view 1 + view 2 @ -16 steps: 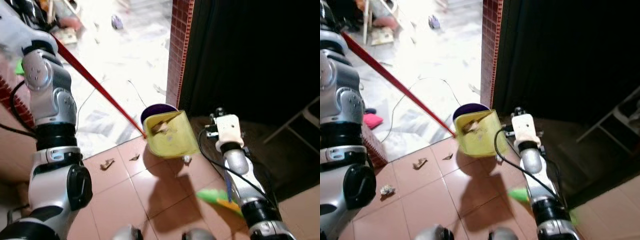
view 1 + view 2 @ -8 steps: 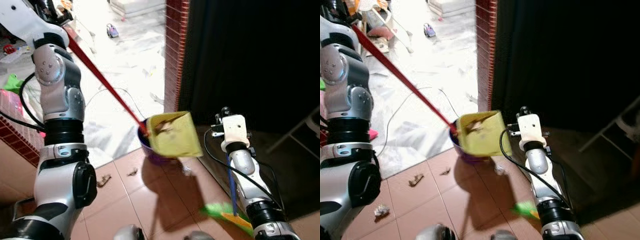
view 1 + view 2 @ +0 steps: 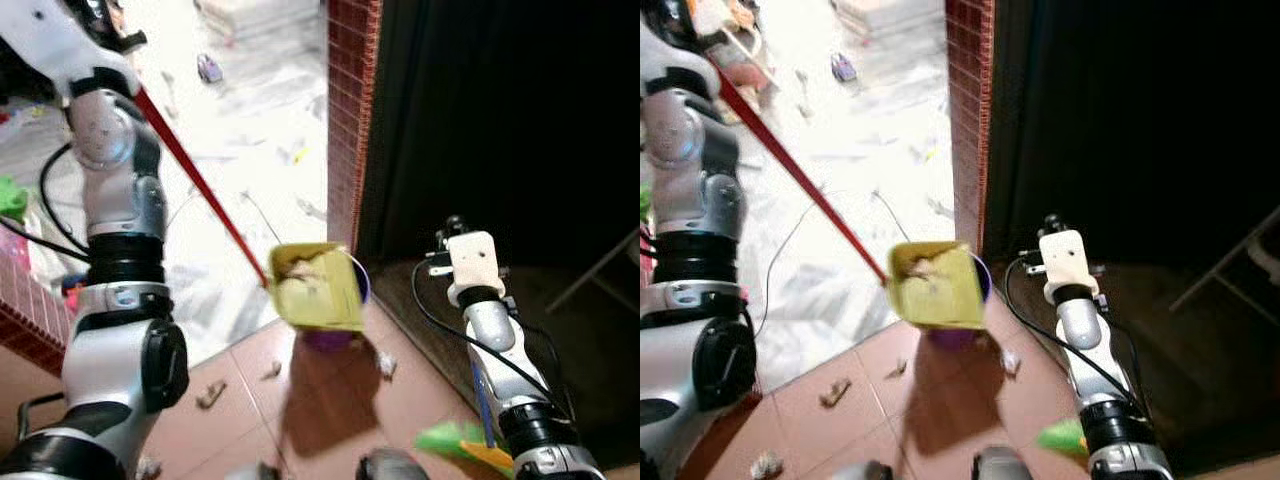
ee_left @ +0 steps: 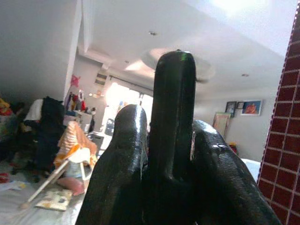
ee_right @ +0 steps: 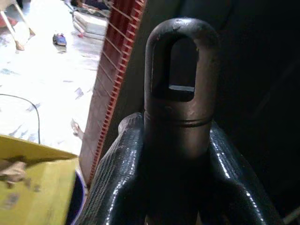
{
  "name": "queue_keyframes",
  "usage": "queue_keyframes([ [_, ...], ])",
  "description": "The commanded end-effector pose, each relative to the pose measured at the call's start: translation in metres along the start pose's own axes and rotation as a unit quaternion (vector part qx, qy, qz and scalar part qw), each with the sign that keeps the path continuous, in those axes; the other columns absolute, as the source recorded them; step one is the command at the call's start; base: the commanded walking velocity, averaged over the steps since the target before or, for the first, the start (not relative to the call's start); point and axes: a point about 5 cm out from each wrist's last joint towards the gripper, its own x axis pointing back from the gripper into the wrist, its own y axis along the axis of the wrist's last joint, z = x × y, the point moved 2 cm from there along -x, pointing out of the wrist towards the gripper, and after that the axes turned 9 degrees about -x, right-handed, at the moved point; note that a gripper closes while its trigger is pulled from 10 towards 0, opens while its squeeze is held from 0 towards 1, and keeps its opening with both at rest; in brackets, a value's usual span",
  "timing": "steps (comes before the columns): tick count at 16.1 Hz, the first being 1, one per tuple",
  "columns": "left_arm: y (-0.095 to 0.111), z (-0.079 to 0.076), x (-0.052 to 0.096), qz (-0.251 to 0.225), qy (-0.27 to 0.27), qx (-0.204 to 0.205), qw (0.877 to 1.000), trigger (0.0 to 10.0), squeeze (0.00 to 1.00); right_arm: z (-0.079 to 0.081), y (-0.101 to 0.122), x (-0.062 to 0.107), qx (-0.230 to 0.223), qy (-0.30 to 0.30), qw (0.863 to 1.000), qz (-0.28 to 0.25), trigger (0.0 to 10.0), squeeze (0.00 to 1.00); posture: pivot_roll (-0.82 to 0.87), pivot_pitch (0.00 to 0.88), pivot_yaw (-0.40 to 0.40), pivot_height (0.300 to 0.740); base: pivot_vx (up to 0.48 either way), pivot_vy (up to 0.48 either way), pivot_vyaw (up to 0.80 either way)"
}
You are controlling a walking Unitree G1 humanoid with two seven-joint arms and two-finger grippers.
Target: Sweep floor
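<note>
In the left eye view, a yellow dustpan (image 3: 312, 290) on a long red handle (image 3: 200, 190) was held tilted over a purple bin (image 3: 352, 300), with scraps lying in its tray. For the emptying to be done well, the pan would likely have needed to be kept centred over the bin's mouth and tipped steeply, so that nothing fell on the floor. The terracotta tile floor (image 3: 330, 410) carried several loose scraps (image 3: 211, 394), one white piece just beside the bin. A red brick pillar (image 3: 348, 110) divided a bright marble-floored room from a dark space.

In the right eye view, the same scene was shown; a green broom head (image 3: 1064, 437) was seen low beside the right arm.

In the left wrist view, the left gripper (image 4: 164, 154) was seen closed around the dark end of the dustpan handle, against a cluttered, sunlit room and ceiling.

In the right wrist view, the right gripper (image 5: 180, 159) was clamped on the broom handle (image 5: 180, 93), whose looped tip stood up between the fingers; the dustpan and bin were seen near it.
</note>
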Motion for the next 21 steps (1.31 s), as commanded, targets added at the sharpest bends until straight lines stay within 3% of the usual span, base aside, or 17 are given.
queue_keyframes([
  [1,0.023,-0.004,-0.005,-0.057,-0.005,0.002,0.998,10.0,0.00,0.011,0.016,-0.005,-0.006,0.018,0.999,-0.033,10.0,0.00,-0.13,0.000,0.054,0.740,0.000,0.000,0.00],
  [9,0.026,-0.028,-0.004,-0.084,0.005,-0.028,0.996,10.0,0.00,0.013,0.016,-0.004,-0.007,0.019,0.999,-0.034,10.0,0.00,-0.15,0.000,0.065,0.740,0.000,0.000,0.00],
  [13,0.028,-0.065,0.003,-0.108,-0.056,-0.036,0.992,10.0,0.00,0.002,0.006,0.009,0.007,0.013,1.000,-0.023,10.0,0.00,-0.17,0.000,0.079,0.740,0.000,0.000,0.00],
  [15,0.031,-0.094,0.017,-0.120,-0.108,-0.018,0.987,10.0,0.00,-0.005,0.000,0.015,0.013,0.007,1.000,-0.015,10.0,0.00,-0.17,0.000,0.087,0.740,0.000,0.000,0.00],
  [19,0.031,-0.144,0.060,-0.148,-0.221,0.004,0.964,10.0,0.00,-0.006,0.005,0.012,0.012,-0.003,1.000,-0.021,10.0,0.00,-0.18,0.000,0.103,0.740,0.000,0.000,0.00],
  [21,0.034,-0.157,0.075,-0.173,-0.258,0.000,0.951,10.0,0.00,-0.005,0.006,0.012,0.011,-0.003,1.000,-0.023,10.0,0.00,-0.18,0.000,0.104,0.740,0.000,0.000,0.00],
])
